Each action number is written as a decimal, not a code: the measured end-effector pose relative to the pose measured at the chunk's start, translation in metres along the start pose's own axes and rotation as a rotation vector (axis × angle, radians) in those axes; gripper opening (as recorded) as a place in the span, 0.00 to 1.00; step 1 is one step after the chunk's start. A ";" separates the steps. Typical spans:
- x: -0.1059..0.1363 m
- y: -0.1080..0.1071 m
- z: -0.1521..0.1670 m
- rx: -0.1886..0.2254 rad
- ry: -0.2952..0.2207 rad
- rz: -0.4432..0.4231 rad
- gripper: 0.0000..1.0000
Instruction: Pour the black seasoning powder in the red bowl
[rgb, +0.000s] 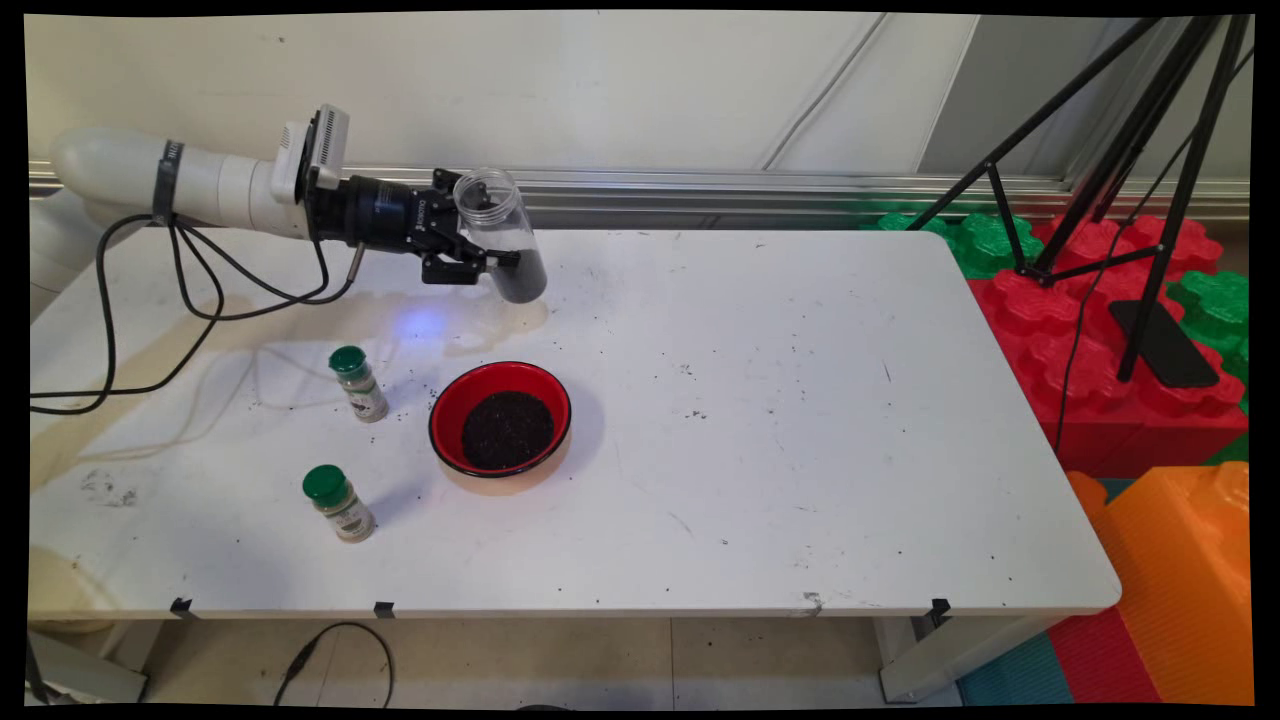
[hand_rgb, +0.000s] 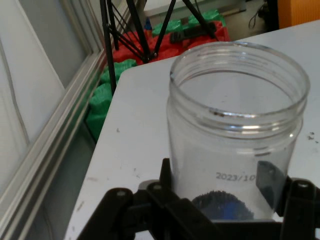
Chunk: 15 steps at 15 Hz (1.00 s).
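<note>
A: What is hidden or cut off?

B: In the hand view the fingers (hand_rgb: 167, 187) cover the lower wall of the jar (hand_rgb: 235, 135), and the bottom edge cuts off its base. Printed digits on the wall read "2023/10"; anything after them is hidden. In the main view the arm's base lies outside the left edge.

A: State of the gripper (rgb: 478, 262)?

B: Closed on the jar, one finger on each side of its body. The jar (rgb: 503, 245) hangs in the air above the worktop (rgb: 800, 420), tilted, mouth up.

A: Jar appearance?

B: Clear plastic, threaded neck, no lid, with dark grains in its lower part.

A: Count the rest.

B: One red bowl (rgb: 500, 418) with a black rim, holding dark grains, stands below the fingers, nearer the camera. Two shakers with green caps stand left of the bowl: one (rgb: 359, 384) near the bowl, the other (rgb: 338, 503) further toward the near edge. A few loose grains lie scattered on the worktop.
</note>
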 end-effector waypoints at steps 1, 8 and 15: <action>0.001 0.001 0.000 0.001 -0.001 0.014 0.00; 0.010 0.013 -0.001 0.019 -0.032 0.217 0.00; 0.010 0.020 0.002 0.017 -0.074 0.442 0.00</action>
